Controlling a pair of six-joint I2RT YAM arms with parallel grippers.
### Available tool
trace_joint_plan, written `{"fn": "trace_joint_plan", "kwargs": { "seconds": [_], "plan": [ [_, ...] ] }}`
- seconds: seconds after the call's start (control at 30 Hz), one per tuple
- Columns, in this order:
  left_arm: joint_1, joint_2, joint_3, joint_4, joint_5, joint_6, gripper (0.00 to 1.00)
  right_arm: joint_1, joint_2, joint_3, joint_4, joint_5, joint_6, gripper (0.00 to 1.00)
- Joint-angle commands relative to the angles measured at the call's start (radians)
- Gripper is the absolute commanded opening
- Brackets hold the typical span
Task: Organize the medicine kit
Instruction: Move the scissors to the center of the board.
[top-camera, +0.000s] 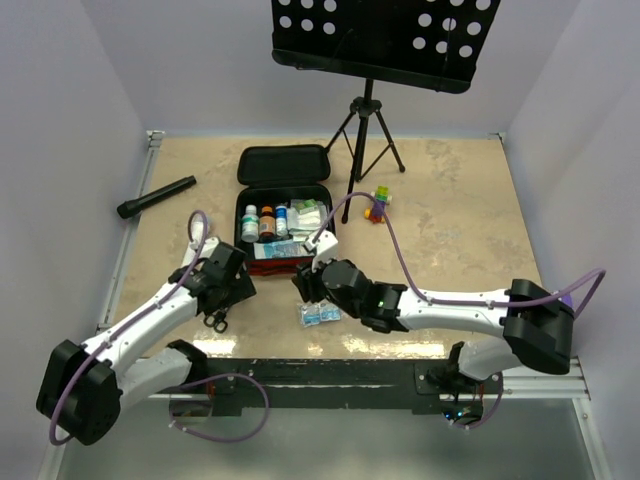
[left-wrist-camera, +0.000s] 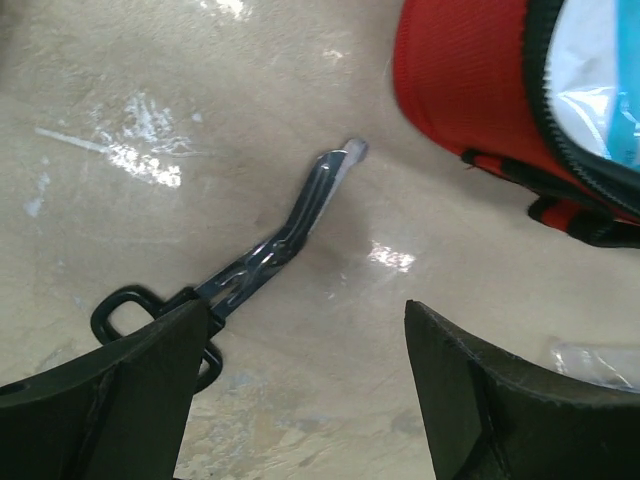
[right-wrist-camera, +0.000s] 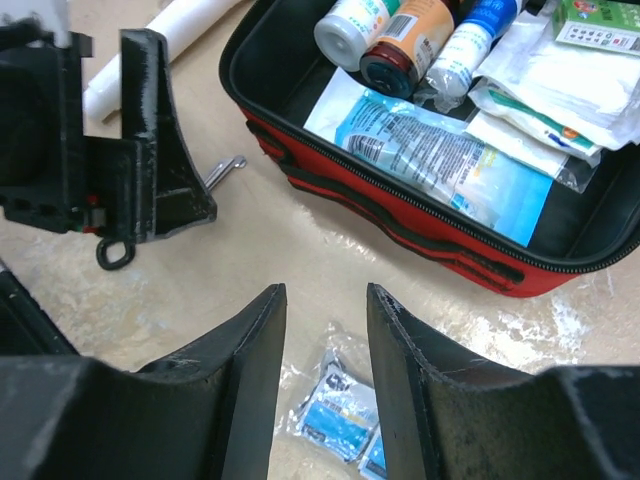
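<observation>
Though left gripper (left-wrist-camera: 305, 320) and right gripper (right-wrist-camera: 322, 300) stand open, a left finger (left-wrist-camera: 110, 400) half hides the scissors (left-wrist-camera: 285, 240).

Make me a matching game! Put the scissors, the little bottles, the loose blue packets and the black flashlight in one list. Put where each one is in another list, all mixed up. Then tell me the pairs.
Things:
1. scissors
2. bottles
3. loose blue packets
4. flashlight

Places:
A. inside the red case
B. on the table, far left, away from the case
C. on the table, just below the right end effector
D. on the table, at the left end effector

Pairs: 1-D, 2-A, 3-C, 4-B
</observation>
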Motion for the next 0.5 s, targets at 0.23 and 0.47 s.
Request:
{"fn": "trace_joint_plan", "kwargs": {
  "seconds": [0.23,0.47],
  "plan": [
    [-0.011,0.156,0.04,0.045,-0.101,0.01,0.86,0.002,-0.2,-0.101,0.053,-0.091,0.006,0.43],
    [-0.011,0.247,0.007,0.144,-0.046,0.039,0.82,0.002,-0.325,-0.139,0.016,-0.088,0.013,0.44]
  ]
}}
